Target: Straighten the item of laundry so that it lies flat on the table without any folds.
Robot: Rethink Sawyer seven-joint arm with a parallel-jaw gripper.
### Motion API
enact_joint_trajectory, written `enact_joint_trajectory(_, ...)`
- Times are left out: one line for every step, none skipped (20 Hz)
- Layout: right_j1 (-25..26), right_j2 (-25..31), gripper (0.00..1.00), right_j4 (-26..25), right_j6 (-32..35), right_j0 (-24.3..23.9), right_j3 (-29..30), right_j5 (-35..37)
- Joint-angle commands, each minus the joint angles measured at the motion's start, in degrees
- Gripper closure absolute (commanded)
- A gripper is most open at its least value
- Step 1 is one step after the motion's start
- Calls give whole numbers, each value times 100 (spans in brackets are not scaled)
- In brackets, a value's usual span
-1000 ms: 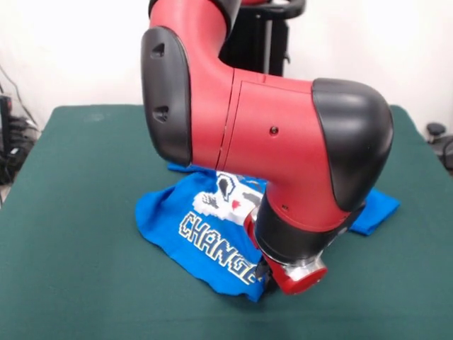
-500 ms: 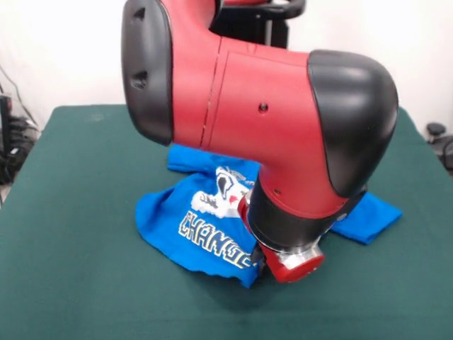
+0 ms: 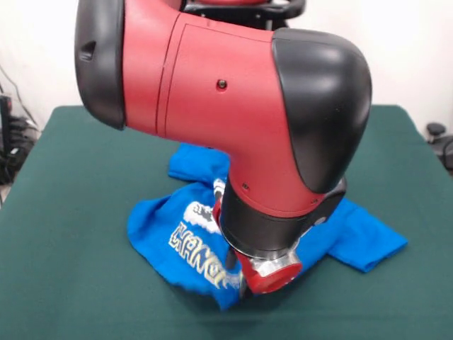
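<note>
From the front, the blue T-shirt [image 3: 180, 237] lies crumpled near the middle of the green table [image 3: 64, 212], toward its near edge, one sleeve spread out to the right and its white lettering buckled by folds. The red and black arm [image 3: 226, 120] leans low over it, its wrist end at the shirt's near hem. The gripper is partly hidden behind the wrist; it is open only narrowly, but I cannot tell whether it is holding cloth.

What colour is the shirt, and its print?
Bright blue T-shirt with white pixel-style lettering; front view, the only one here.
</note>
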Motion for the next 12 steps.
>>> enact_joint_trajectory(13,215,0,-42,-78,120,383,-111)
enact_joint_trajectory(-21,239,0,-21,-34,123,456,-171)
enact_joint_trajectory(-52,272,0,-13,-19,145,597,-297)
enact_joint_trajectory(-121,286,0,-3,-47,146,715,-346)
enact_joint_trajectory(-238,289,0,9,-62,170,896,-386)
enact_joint_trajectory(-347,295,0,33,-66,175,1060,-398)
enact_joint_trajectory(-464,307,0,54,-75,201,1253,-444)
enact_joint_trajectory(-590,319,0,83,-93,205,1435,-474)
enact_joint_trajectory(-727,333,0,110,-130,214,1625,-505)
enact_joint_trajectory(-863,348,0,139,-177,212,1810,-528)
enact_joint_trajectory(-973,362,0,160,-251,197,1946,-521)
enact_joint_trajectory(-1124,371,0,182,-312,190,2158,-513)
